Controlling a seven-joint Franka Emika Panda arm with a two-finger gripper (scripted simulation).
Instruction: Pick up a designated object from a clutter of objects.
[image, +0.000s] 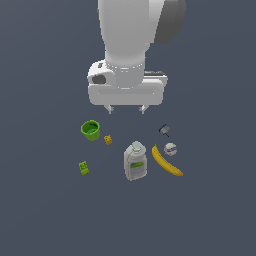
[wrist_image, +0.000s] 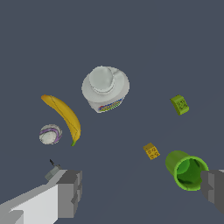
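Observation:
The designated object is a tiny yellow-orange studded block (image: 108, 140) (wrist_image: 151, 151), lying between the green cup (image: 90, 130) (wrist_image: 187, 170) and the grey-white bottle (image: 135, 161) (wrist_image: 105, 88). My gripper (image: 127, 109) (wrist_image: 141, 193) hangs open high above the surface, behind the clutter of objects, holding nothing. Its two fingers (wrist_image: 70, 192) stand wide apart in the wrist view. The block lies in front of the gripper, toward the exterior view's left, apart from both fingers.
A lime-green studded block (image: 84, 168) (wrist_image: 180, 104) lies alone at the exterior view's left. A banana (image: 166, 161) (wrist_image: 64, 116), a small whitish ball (image: 170, 148) (wrist_image: 50, 134) and a tiny grey-blue item (image: 164, 130) (wrist_image: 53, 172) lie to the right of the bottle.

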